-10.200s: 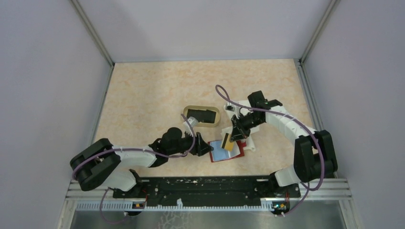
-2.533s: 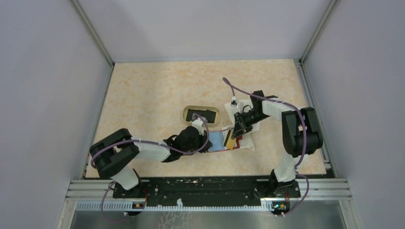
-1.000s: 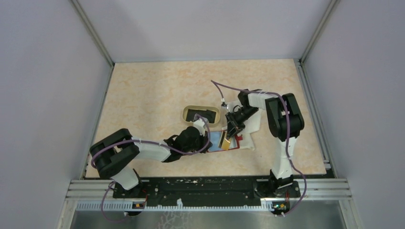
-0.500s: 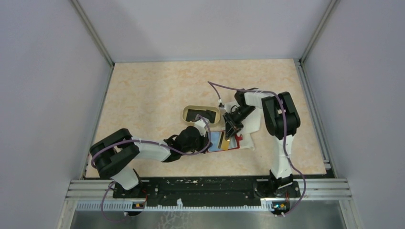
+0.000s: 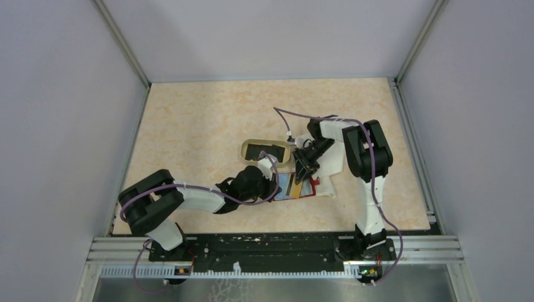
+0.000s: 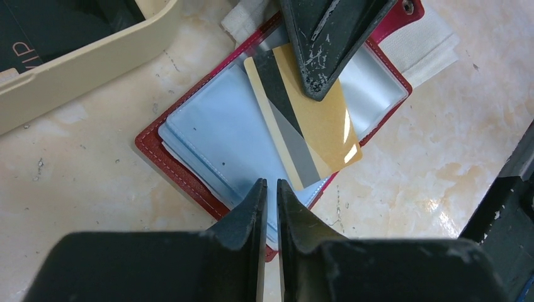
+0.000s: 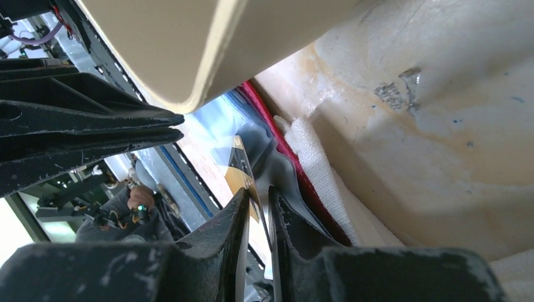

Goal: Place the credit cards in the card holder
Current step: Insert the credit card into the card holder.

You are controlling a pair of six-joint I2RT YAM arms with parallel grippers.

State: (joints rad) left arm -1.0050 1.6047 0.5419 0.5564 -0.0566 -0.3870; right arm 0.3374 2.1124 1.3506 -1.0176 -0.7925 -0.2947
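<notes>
Reads "VIP" in pale letters on a black card (image 6: pixel 38 31) lying in the tan tray (image 6: pixel 82 69), just beyond the holder (image 6: pixel 208 135). Beneath the holder's far corner, a white cloth (image 6: pixel 422 50) on the table (image 6: pixel 82 182). Holder itself: red, lying open, clear sleeves up. Slanted across those sleeves, a yellow card (image 6: pixel 321 135) with a dark stripe, its far end hidden by the right gripper (image 7: pixel 257 192); jaws pinching that card. At the holder's near edge, the left gripper (image 6: pixel 271 182): jaws pressed almost together, thin slit, tips over the sleeves; cannot tell whether gripping one.
</notes>
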